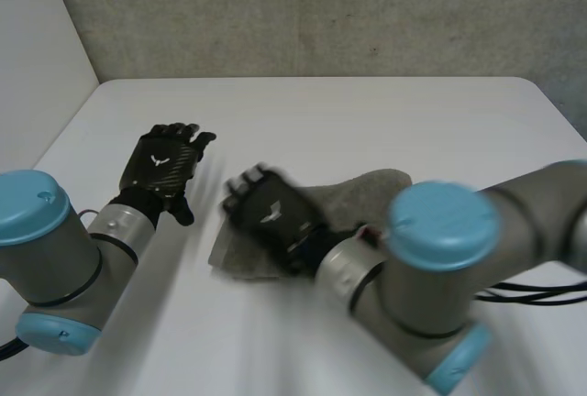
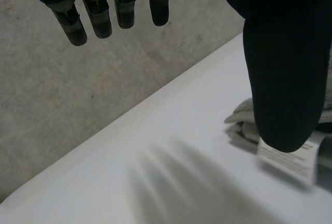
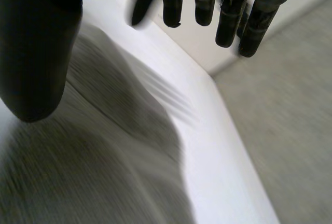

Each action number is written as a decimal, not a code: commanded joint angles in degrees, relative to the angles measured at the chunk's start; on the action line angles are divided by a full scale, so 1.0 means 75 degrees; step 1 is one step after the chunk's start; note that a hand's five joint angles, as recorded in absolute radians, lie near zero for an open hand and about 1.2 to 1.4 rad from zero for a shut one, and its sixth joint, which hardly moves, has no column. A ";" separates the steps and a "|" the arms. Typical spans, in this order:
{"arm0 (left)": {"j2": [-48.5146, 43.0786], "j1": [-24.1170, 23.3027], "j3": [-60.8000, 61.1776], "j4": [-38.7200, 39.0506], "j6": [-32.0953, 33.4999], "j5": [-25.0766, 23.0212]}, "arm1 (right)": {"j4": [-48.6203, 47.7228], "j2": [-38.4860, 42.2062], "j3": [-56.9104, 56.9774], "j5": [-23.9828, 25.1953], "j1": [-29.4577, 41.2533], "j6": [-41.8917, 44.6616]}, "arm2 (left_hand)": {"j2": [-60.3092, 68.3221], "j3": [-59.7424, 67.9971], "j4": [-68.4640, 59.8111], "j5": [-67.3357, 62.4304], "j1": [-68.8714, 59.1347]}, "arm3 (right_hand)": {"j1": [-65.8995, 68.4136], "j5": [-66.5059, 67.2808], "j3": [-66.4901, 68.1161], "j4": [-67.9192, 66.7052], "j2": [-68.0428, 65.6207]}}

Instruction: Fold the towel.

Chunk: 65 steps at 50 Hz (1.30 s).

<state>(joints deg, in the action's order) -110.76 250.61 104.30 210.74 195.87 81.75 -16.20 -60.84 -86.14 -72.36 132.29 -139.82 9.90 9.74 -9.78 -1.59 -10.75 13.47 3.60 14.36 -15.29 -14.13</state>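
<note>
**TOWEL FOLD: PRESENT CONDITION AND FAULT RISKS**

The towel [image 1: 367, 192] is located on the tabletop [image 1: 348, 112], right of centre, in a bunched and partly doubled state. Layered edges and a white label [image 2: 290, 157] are seen at its left end. The fold is judged incomplete, since the outline is uneven.

The right hand [image 1: 269, 215] is positioned over the left end of the towel. Its fingers [image 3: 174, 1] are held straight and nothing is grasped. The cloth is seen beneath the palm, but contact between palm and cloth cannot be confirmed.

The left hand [image 1: 165, 165] is positioned above bare tabletop, left of the towel and apart from it. Its fingers [image 2: 98, 16] are extended and released, and nothing is held.

Fault risks, as judged from this condition:

- **Dragging.** If the cloth is pressed or swept by the right hand alone, the whole towel may be slid across the tabletop, because the right end is not anchored.
- **Layer separation.** If only the top layer is pinched, the doubled layers may be pulled apart and the existing fold undone.
- **Collision.** If the left hand is brought to the left end of the towel, the right hand may be struck, because that end is already occupied.
</note>
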 commanded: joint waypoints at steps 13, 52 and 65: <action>-0.0723 -0.1340 -0.0723 -0.0091 0.0052 0.0058 | -0.0042 -0.1335 -0.3057 -0.0220 -0.3259 -0.1654 | 0.0199 0.0221 -0.0215 0.0026 -0.0085 | 0.1115 0.1098 0.0997 -0.0872 -0.1028; 0.1233 -0.0719 -0.0337 -0.0115 -0.0497 0.1124 | 0.1938 0.1632 0.1536 -0.0336 0.1041 0.1580 | 0.0042 0.0064 -0.0058 0.0183 0.0072 | 0.8870 0.8854 0.8753 -0.8627 -0.8783; 0.1092 -0.0719 -0.0653 -0.0091 -0.0791 0.1101 | 0.0299 -0.1038 0.0260 -0.0383 0.0175 -0.1967 | 0.0042 0.0064 -0.0058 0.0183 0.0072 | -0.0463 -0.0480 -0.0581 0.0706 0.0550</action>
<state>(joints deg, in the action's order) -101.85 245.51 100.94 210.01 190.10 90.00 -6.99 -59.50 -78.58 -74.55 137.32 -141.95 9.74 9.70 -9.67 -1.59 -10.75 15.47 3.74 15.67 -15.87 -15.20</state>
